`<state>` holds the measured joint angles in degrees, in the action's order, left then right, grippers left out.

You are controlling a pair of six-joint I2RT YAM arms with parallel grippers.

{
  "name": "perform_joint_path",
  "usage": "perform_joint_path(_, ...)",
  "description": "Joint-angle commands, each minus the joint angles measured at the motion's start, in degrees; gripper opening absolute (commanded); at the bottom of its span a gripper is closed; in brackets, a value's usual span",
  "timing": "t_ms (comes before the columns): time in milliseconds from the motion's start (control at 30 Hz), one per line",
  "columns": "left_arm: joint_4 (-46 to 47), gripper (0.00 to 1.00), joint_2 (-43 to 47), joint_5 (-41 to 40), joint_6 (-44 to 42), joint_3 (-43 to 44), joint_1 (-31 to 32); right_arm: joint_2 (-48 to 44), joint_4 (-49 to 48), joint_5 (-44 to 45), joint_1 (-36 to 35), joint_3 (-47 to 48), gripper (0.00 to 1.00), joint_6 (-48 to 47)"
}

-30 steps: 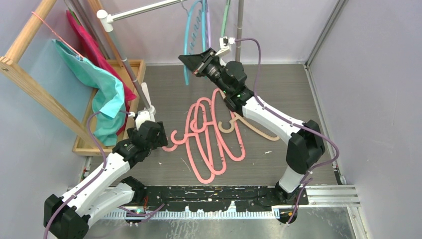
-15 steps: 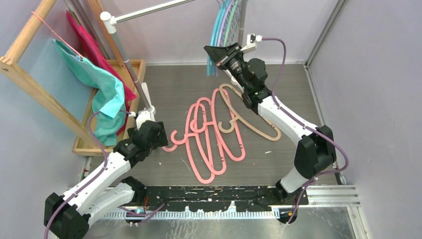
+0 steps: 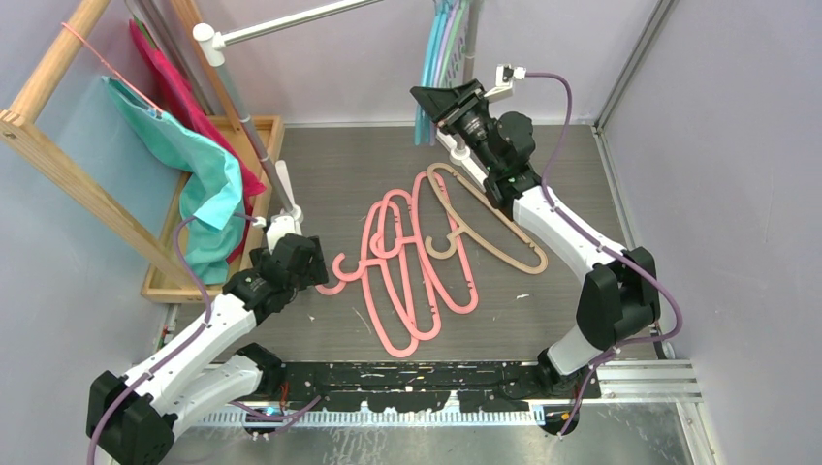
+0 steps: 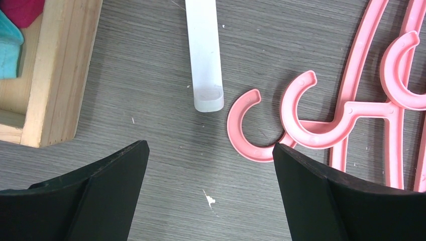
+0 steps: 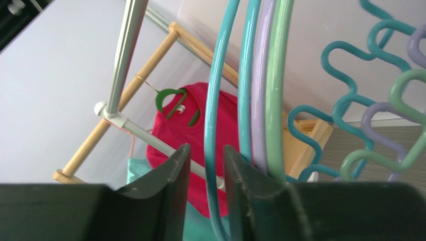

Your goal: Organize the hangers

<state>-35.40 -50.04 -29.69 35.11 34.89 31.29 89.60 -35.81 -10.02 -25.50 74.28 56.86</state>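
Observation:
Several pink hangers (image 3: 407, 271) lie tangled in the middle of the table, with a beige hanger (image 3: 494, 228) to their right. Teal, lavender and green hangers (image 3: 441, 39) hang at the top. My right gripper (image 3: 424, 95) is raised against them. In the right wrist view its jaws (image 5: 206, 150) stand slightly apart around one teal hanger bar (image 5: 216, 90), beside another teal bar (image 5: 247, 75), a lavender bar (image 5: 261, 75) and a green bar (image 5: 279, 75). My left gripper (image 3: 300, 257) is open and empty, low over the table (image 4: 209, 150), just left of two pink hooks (image 4: 246, 125).
A wooden rack (image 3: 58, 145) with teal and red cloths (image 3: 208, 184) stands at the left over a wooden tray (image 4: 60, 65). A white rod foot (image 4: 203, 50) rests on the table ahead of my left gripper. A metal rail (image 3: 291, 19) crosses the top.
My right arm swung right, and the hanging teal, lavender and green hangers moved right with it along the rail. The left arm stayed put.

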Motion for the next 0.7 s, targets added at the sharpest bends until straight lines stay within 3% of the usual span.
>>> perform_joint_path(0,2.44,0.98,-0.14,-0.89,-0.21,0.77,0.13,-1.85,1.39,0.05,0.80,0.23,0.45,-1.11)
perform_joint_path(100,2.50,0.98,-0.22,-0.83,-0.22,0.88,0.08,-4.10,2.44,1.76,0.80,-1.24,0.58,-2.86)
perform_joint_path(167,2.61,0.98,-0.28,-0.75,-0.21,0.88,0.09,-5.74,3.71,2.38,0.77,-1.76,0.61,-4.61)
perform_joint_path(433,3.45,0.98,-1.67,-0.54,-0.21,0.94,0.13,-12.52,10.91,4.75,0.54,-4.65,0.65,-12.16)
perform_joint_path(667,3.81,0.98,-3.81,-0.72,-0.26,1.84,0.10,-24.10,19.59,7.81,-2.51,-12.22,0.65,-23.33)
